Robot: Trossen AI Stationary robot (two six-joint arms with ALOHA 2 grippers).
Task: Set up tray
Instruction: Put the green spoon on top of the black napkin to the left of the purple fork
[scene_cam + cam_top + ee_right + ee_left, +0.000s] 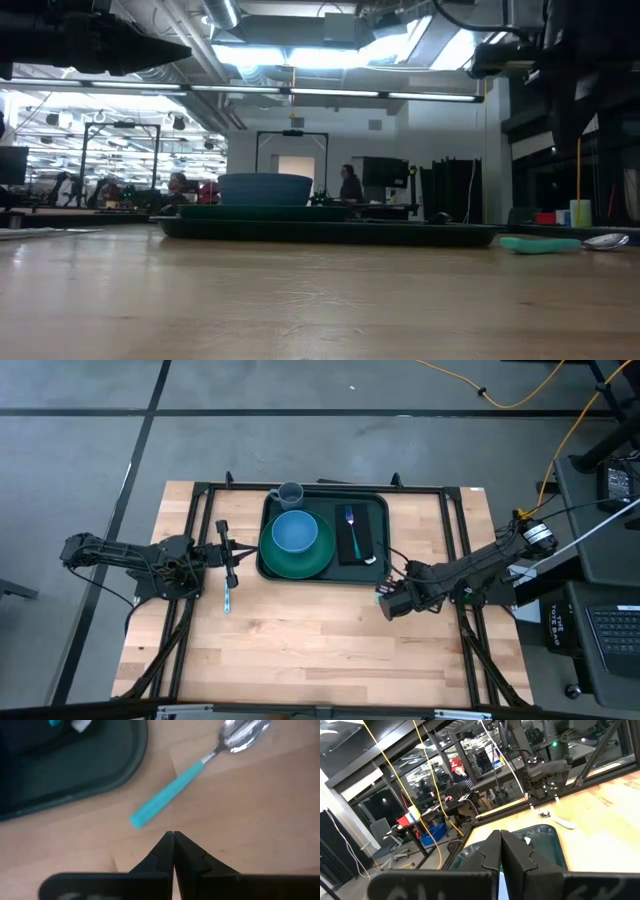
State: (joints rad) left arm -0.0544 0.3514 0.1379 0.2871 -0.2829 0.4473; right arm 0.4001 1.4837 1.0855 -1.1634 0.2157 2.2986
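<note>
The dark green tray (325, 565) lies at the table's far middle. On it sit a green plate (320, 560) with a blue bowl (295, 532), and a black napkin (362, 532) bearing a blue-handled fork (350, 522). A teal-handled spoon (172, 795) lies flat on the wood just off the tray's near right corner (135, 750). My right gripper (173, 840) hangs shut above the table, pointing down, a little short of the spoon's handle end. My left gripper (500, 851) is shut and level at the table's left, pointing toward the tray.
A grey mug (290, 493) stands at the tray's far left corner. A blue-handled utensil (227, 600) lies on the wood below my left gripper. Black frame rails (455, 530) run along the table's far, left and right sides. Bare wood (310, 650) fills the near half.
</note>
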